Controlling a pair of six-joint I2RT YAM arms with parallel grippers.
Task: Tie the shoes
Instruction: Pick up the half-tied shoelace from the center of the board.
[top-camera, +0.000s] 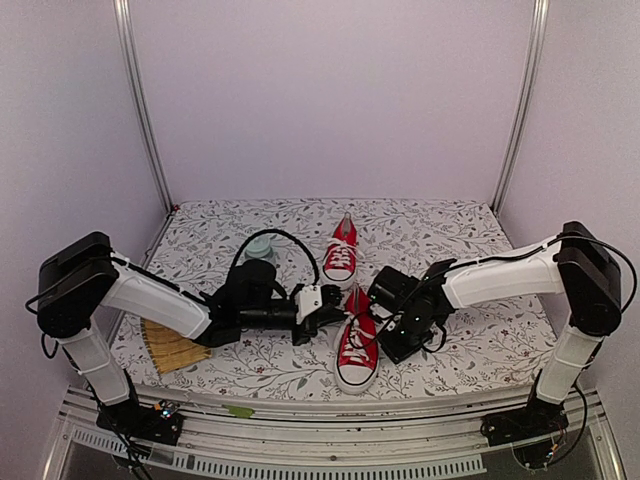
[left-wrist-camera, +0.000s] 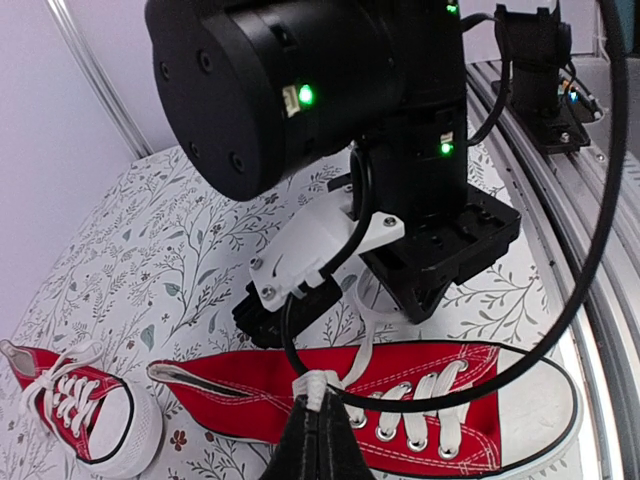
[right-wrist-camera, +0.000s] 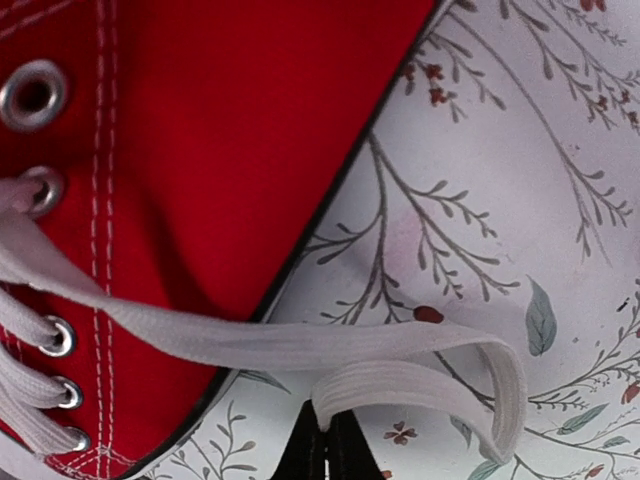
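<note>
Likely lace (left-wrist-camera: 317, 381) within left end effector (left-wrist-camera: 316, 402)

The work surface is a table (top-camera: 470, 235) covered with a white sheet printed with grey-green sprigs and small red flowers. Plain pale lilac walls (top-camera: 330, 90) enclose it at the back and on both sides. A metal left upright (top-camera: 145, 110) and a metal right upright (top-camera: 518, 110) stand in the rear corners. An aluminium rail (top-camera: 400, 412) runs along the near edge of the table. Lighting is even and diffuse. Shadows on the sheet are soft.
</note>
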